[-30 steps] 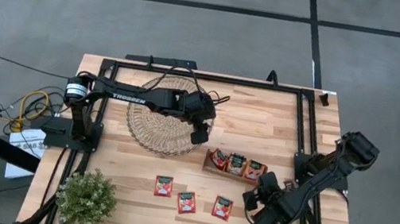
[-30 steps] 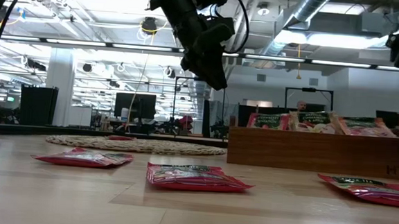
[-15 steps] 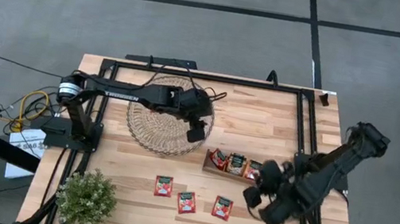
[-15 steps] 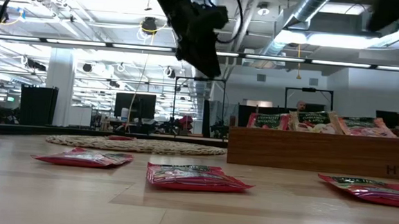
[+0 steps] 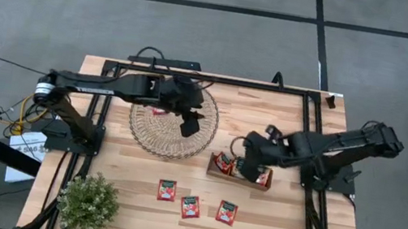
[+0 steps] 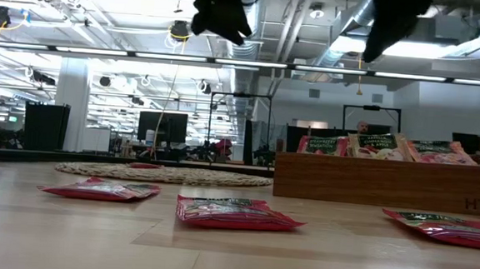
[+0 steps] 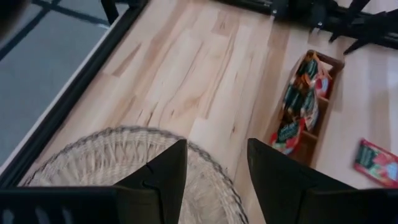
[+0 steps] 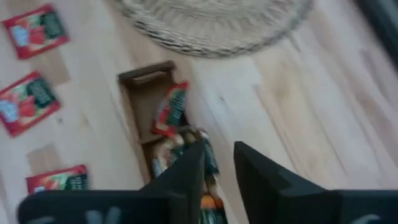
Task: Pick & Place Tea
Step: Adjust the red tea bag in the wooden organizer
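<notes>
Three red tea sachets (image 5: pixel 190 205) lie flat on the table near its front edge. More sachets stand in the brown wooden tray (image 5: pixel 216 172), seen below the right wrist as well (image 8: pixel 171 112). One red sachet (image 5: pixel 157 111) lies on the round wicker mat (image 5: pixel 153 134). My left gripper (image 7: pixel 216 168) hangs open above the mat's right part, with nothing between its fingers. My right gripper (image 8: pixel 219 167) hovers above the tray, pointing down, its fingers a little apart with nothing between them. High up in the low view are the left gripper (image 6: pixel 218 12) and the right gripper (image 6: pixel 393 23).
A potted green plant (image 5: pixel 88 203) stands at the table's near left corner. A black frame (image 5: pixel 308 131) runs around the table top. Bare wood lies between the mat and the table's right side (image 5: pixel 269 117).
My right gripper has risen from the table's near right part, swung toward the left and far side, and rolled; it now hangs over the wooden tray. My left gripper has risen and drawn back toward the table's left, staying over the mat. The sachets on the table have not moved.
</notes>
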